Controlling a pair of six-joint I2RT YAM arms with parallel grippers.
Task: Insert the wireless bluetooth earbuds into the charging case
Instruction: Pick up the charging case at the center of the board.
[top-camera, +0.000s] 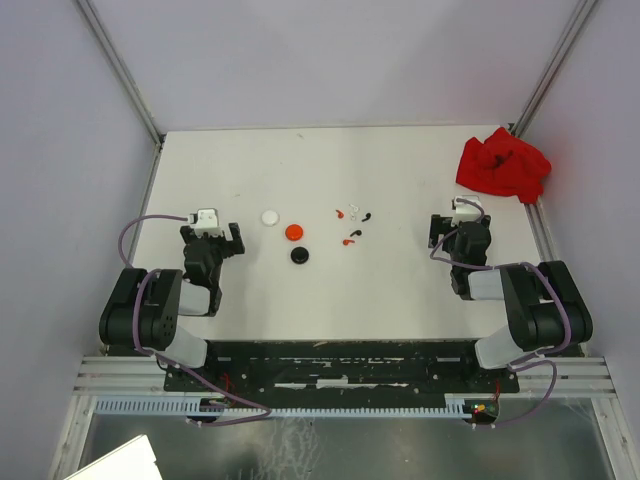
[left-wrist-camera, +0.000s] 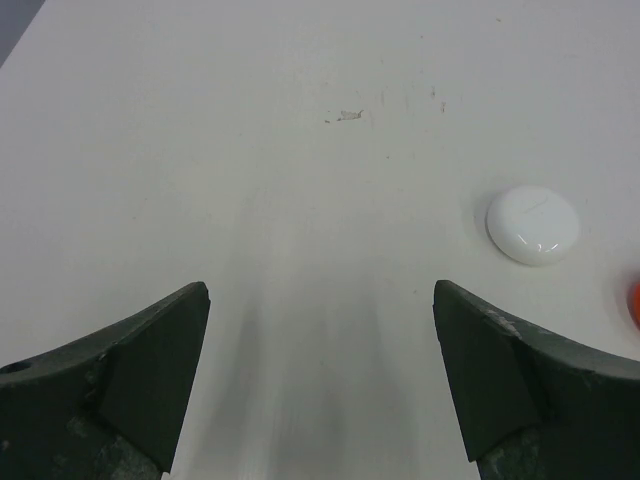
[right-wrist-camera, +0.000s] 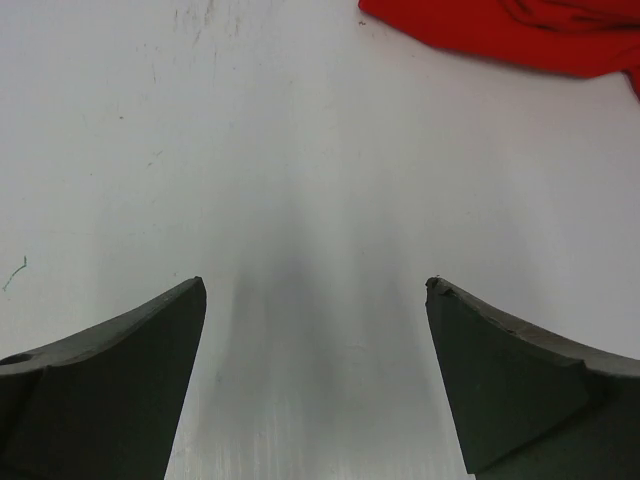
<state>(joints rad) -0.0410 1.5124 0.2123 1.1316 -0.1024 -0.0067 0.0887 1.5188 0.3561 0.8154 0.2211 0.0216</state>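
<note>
Three round cases lie left of the table's middle: a white case (top-camera: 269, 216), a red case (top-camera: 294, 231) and a black case (top-camera: 300, 256). Tiny earbuds lie loose to their right: white earbuds (top-camera: 352, 211), two black earbuds (top-camera: 366, 217) and red earbuds (top-camera: 349, 241). My left gripper (top-camera: 208, 222) is open and empty, left of the cases; its wrist view shows the white case (left-wrist-camera: 532, 224) ahead to the right. My right gripper (top-camera: 466, 211) is open and empty, right of the earbuds, over bare table (right-wrist-camera: 320, 200).
A crumpled red cloth (top-camera: 502, 165) lies at the far right corner, also at the top of the right wrist view (right-wrist-camera: 520, 30). White walls enclose the table on three sides.
</note>
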